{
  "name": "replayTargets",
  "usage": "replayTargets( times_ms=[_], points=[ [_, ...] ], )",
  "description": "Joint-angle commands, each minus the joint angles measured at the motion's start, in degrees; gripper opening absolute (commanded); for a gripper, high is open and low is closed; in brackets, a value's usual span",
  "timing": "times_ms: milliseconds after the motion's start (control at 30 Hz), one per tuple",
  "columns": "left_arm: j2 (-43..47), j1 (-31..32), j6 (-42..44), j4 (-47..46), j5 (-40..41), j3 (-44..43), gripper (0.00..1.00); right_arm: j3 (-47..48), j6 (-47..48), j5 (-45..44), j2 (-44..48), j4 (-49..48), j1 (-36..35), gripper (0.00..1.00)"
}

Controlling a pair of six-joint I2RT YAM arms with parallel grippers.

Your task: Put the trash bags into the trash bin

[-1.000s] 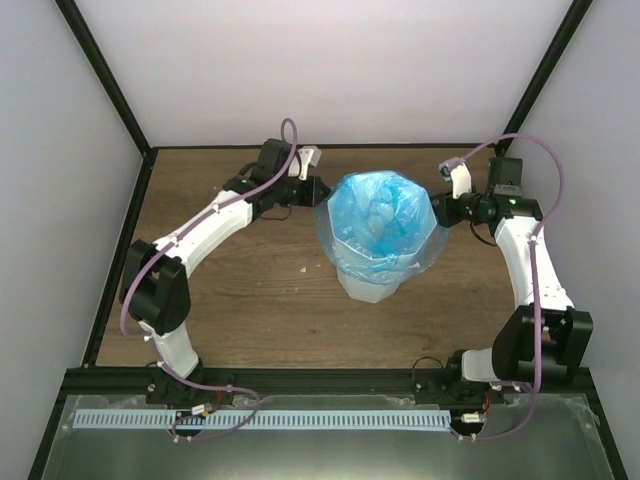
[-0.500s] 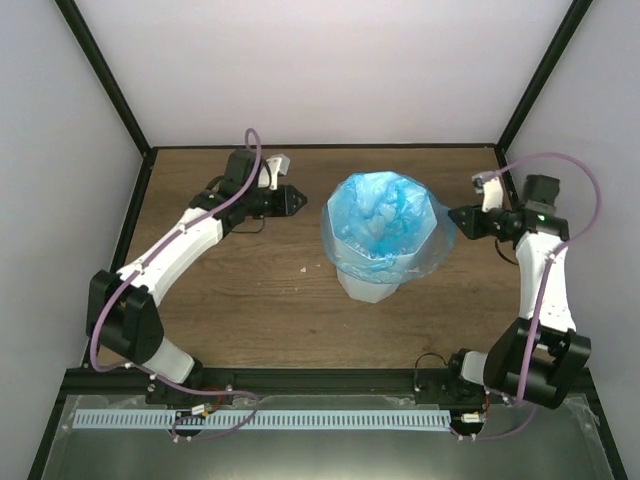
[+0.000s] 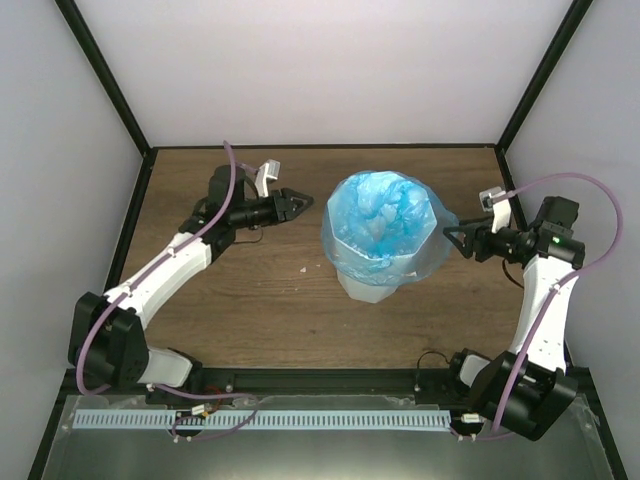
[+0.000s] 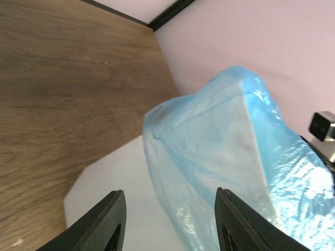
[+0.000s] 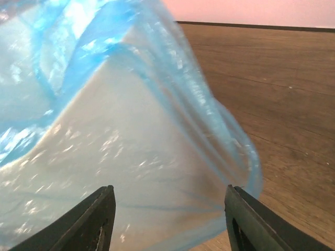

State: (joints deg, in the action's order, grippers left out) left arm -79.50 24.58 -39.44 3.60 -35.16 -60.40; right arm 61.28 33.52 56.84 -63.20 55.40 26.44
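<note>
The white trash bin [image 3: 368, 286] stands in the middle of the wooden table. The light-blue trash bag [image 3: 384, 222] lines it, its film folded over the rim and hanging down the outside. My left gripper [image 3: 299, 203] is open, a short way left of the bin and apart from it. In the left wrist view, bag [image 4: 225, 157] and bin wall [image 4: 115, 172] lie beyond the open left gripper [image 4: 170, 222]. My right gripper [image 3: 450, 238] is open just right of the bag's hanging edge. In the right wrist view, the bag [image 5: 131, 130] fills the space ahead of the right gripper [image 5: 170, 219], which holds nothing.
A small white speck [image 3: 305, 268] lies on the table left of the bin. Black frame posts [image 3: 105, 75] and pale walls close in the table on three sides. Purple cables loop over both arms.
Both grippers have opened, let go of the bag's rim and drawn outward from the bin, left arm leftward, right arm rightward. The bag stays draped over the bin.
</note>
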Motion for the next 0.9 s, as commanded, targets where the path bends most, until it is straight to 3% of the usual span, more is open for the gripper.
replayTargets(
  times_ms=[0, 200, 367, 467, 633, 733, 867],
  points=[
    [-0.26, 0.95, -4.85, -8.86, -5.53, 1.46, 0.49, 0.29, 7.94, 5.9, 0.03, 7.35, 0.2, 0.61],
    [-1.64, 2.9, -4.36, -11.2, -6.97, 2.48, 0.47, -0.04, 13.9, 8.51, -1.31, 9.27, 0.2, 0.63],
    [-4.76, 4.36, -2.75, -12.27, -8.03, 3.67, 0.25, -6.64, 18.72, 7.87, -2.21, 2.96, -1.04, 0.58],
    [-6.62, 5.1, -2.35, -14.96, -9.45, 5.17, 0.18, -8.96, 16.78, 6.83, -3.02, -0.86, -5.08, 0.58],
    [-10.73, 8.39, -0.1, -15.82, -10.17, 6.01, 0.08, -12.65, 4.29, 4.45, -2.5, -14.62, -12.16, 0.6],
    [-13.25, 8.99, 3.71, -13.2, -6.77, 7.72, 0.05, -14.05, -0.08, -0.48, -4.13, -22.21, -17.16, 0.6],
    [-16.06, 9.0, 7.0, -12.18, -1.55, 10.36, 0.04, -14.8, 0.77, -1.54, -10.16, -25.02, -17.6, 0.55]
  ],
)
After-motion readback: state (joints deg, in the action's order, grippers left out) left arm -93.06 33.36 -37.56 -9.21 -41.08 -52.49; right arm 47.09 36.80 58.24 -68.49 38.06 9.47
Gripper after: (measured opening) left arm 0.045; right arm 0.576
